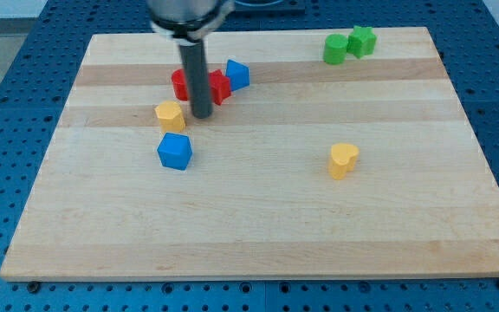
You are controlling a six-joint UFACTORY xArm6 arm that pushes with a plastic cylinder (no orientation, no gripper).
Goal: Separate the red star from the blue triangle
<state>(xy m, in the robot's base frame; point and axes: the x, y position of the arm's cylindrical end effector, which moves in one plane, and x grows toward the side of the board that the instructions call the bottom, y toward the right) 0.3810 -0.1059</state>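
Observation:
The red star (219,87) lies near the view's top, left of centre, partly hidden behind my rod. The blue triangle (236,74) touches it on its upper right. A second red block (179,84) sits just left of the rod. My tip (202,115) rests on the board just below the red star, between it and the yellow block (171,115) on the view's left.
A blue cube (175,151) lies below the yellow block. A yellow heart-shaped block (343,160) sits right of centre. Two green blocks (336,48) (363,41) touch at the view's top right. The wooden board (258,234) ends in blue flooring all around.

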